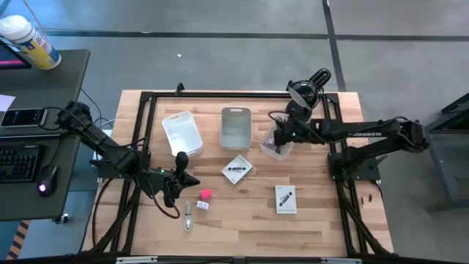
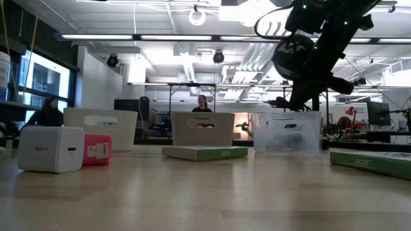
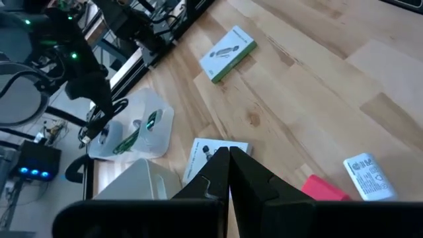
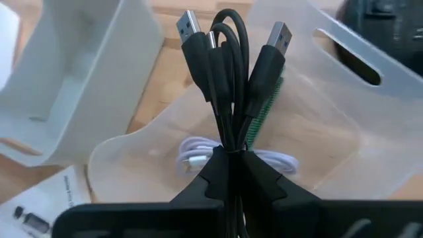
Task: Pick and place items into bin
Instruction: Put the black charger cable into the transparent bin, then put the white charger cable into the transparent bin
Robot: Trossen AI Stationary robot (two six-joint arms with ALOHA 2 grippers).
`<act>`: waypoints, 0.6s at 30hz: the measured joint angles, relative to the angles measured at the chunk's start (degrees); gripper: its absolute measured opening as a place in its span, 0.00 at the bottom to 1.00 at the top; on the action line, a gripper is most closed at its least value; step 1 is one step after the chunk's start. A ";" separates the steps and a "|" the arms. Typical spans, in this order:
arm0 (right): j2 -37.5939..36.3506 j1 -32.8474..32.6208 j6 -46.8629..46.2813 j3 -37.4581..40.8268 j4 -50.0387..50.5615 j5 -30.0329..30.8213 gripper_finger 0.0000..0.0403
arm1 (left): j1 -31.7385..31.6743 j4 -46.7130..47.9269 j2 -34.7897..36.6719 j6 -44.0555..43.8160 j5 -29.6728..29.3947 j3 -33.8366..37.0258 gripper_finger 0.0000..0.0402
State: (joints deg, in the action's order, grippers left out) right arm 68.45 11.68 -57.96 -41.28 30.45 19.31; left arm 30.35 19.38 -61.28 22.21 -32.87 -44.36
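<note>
My right gripper [image 4: 231, 155] is shut on a bundle of black USB cables [image 4: 225, 73] and hovers over the clear bin [image 1: 277, 144], which holds a white cable [image 4: 198, 155] and a green item [image 4: 264, 109]. My left gripper [image 1: 179, 176] is shut on nothing, above the table's left part. Near it lie a pink block [image 1: 206, 194], a white charger [image 1: 202, 206] and a silvery piece [image 1: 187, 218]. Two white cards printed black [image 1: 237, 169] [image 1: 286, 199] lie flat on the wood. My right gripper pinches the black cable bundle at its middle [image 4: 228, 139] between its two fingers, several strands together. It comes slanting down from above. The loop and two USB plugs [image 4: 274, 36] stick out past the fingertips, clear of the bin below.
A white bin [image 1: 182, 133] and a grey bin [image 1: 235, 127] stand left of the clear bin at the table's far side. A black frame [image 1: 220, 94] runs round the table. People sit in the room beyond the table in the low view.
</note>
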 joint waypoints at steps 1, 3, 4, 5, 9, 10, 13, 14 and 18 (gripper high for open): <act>0.00 0.09 0.60 0.00 -0.42 -0.59 0.03 | 0.00 0.00 0.00 -0.01 -0.14 0.00 0.00; 0.00 0.09 1.27 0.00 -0.68 -1.49 0.06 | 0.00 0.02 0.02 -0.02 -0.38 0.00 0.00; 0.00 0.07 1.32 0.00 -0.52 -1.68 0.08 | 0.00 0.01 0.01 -0.02 -0.61 0.00 0.00; 0.02 0.08 1.42 0.00 -0.49 -1.66 0.11 | 0.00 0.02 0.01 -0.02 -0.84 0.00 0.00; 0.02 0.09 1.45 0.00 -0.31 -1.68 0.25 | 0.00 0.04 0.00 -0.02 -0.89 0.02 0.00; 0.02 0.09 1.45 0.00 -0.36 -1.80 0.29 | 0.00 0.04 0.00 -0.02 -0.89 0.00 0.00; 0.02 0.08 2.11 0.00 -1.42 -2.05 0.39 | 0.00 0.09 0.02 -0.02 -0.87 0.00 0.00; -0.05 -0.07 2.75 0.00 -2.22 -2.16 0.42 | 0.00 0.11 0.02 -0.02 -0.83 0.00 0.00; -0.79 -2.58 7.05 -2.27 -4.19 -1.56 0.49 | -0.02 2.98 0.51 2.80 5.51 0.01 0.00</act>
State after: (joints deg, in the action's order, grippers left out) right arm 67.65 9.10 -50.92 -43.55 26.26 17.75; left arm 30.33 22.36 -60.76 25.02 -27.36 -44.35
